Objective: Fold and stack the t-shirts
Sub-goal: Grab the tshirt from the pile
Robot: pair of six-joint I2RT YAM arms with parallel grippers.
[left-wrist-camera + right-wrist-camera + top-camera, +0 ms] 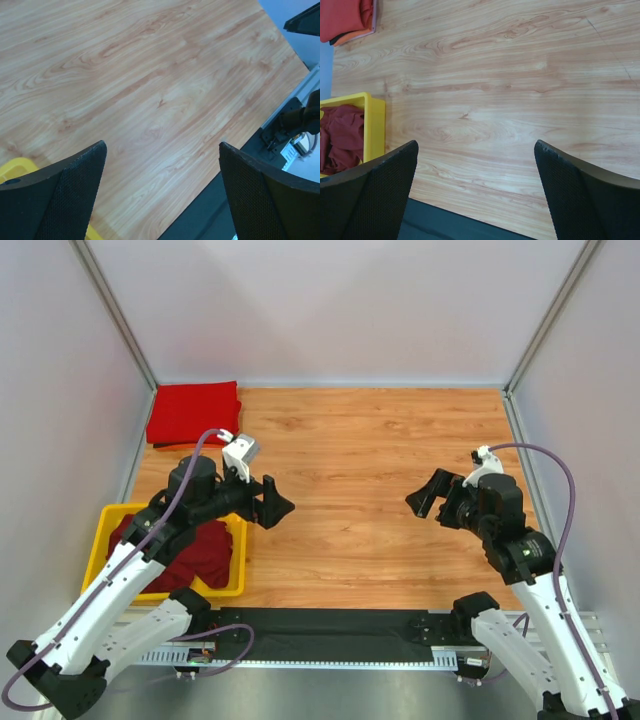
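Note:
A bright red t-shirt [193, 412] lies folded at the table's back left corner; in the right wrist view [342, 17] orange and dark edges show under it. A dark maroon t-shirt [195, 550] is crumpled in the yellow tray [104, 530] at the near left, also in the right wrist view [340, 137]. My left gripper [275, 502] hovers open just right of the tray, with only bare wood between its fingers [161, 145]. My right gripper [420, 502] hangs open over the right half of the table, facing left, with nothing in it [475, 143].
A black strip [340, 625] runs along the near table edge between the arm bases. Pale enclosure walls with metal posts [120, 325] close the left, back and right sides. The tray's corner [15, 167] shows by my left finger.

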